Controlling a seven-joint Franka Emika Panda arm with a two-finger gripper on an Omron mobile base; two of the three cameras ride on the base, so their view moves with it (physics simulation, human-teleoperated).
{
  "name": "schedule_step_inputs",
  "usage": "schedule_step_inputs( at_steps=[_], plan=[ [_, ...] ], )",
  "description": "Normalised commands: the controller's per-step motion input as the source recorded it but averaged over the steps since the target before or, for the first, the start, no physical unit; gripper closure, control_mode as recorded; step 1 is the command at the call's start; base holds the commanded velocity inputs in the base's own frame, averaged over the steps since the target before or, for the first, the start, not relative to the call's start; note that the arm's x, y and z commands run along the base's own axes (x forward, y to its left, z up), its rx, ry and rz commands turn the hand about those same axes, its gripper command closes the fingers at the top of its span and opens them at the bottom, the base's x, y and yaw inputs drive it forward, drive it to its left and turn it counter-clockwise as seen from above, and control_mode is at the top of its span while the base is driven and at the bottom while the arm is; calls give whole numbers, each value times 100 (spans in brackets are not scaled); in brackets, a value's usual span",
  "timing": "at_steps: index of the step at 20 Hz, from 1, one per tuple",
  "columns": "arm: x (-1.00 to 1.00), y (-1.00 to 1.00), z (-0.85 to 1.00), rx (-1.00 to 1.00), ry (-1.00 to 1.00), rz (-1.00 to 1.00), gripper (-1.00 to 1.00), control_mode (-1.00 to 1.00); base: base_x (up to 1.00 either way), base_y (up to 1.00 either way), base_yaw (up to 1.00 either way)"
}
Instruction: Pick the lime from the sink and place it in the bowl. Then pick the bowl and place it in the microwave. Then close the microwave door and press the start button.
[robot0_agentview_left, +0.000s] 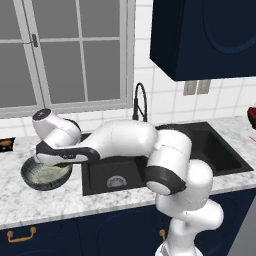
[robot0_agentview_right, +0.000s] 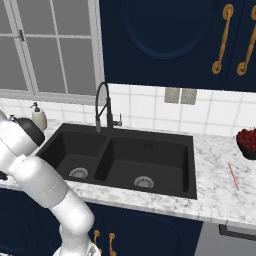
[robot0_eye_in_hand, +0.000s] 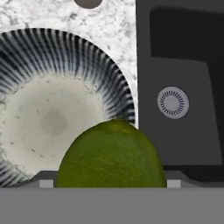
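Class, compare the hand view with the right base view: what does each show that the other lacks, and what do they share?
Hand view alone: the lime close at the bottom edge, over the near rim of the bowl, whose pale inside has nothing in it; the bowl stands on the marble counter beside the sink.

Right base view alone: the black arched faucet, a soap dispenser, a dark bowl of red fruit and both sink basins.

Shared: the black sink with a round steel drain.

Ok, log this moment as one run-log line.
stage: carrying lime to bowl | lime: in gripper, above bowl rim | bowl: on counter left of sink | not yet released
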Motion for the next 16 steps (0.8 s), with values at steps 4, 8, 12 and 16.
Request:
schedule_step_inputs(
  at_steps=[4, 8, 12, 16],
  plan=[
    [39, 31, -25, 0, 3, -14, 100, -100, 0, 0, 0],
    [14, 31, -41, 0, 2, -11, 100, -100, 0, 0, 0],
    [0, 24, -32, 0, 0, -8, 100, -100, 0, 0, 0],
    [0, 6, -39, 0, 0, -2, -100, -100, 0, 0, 0]
  ],
)
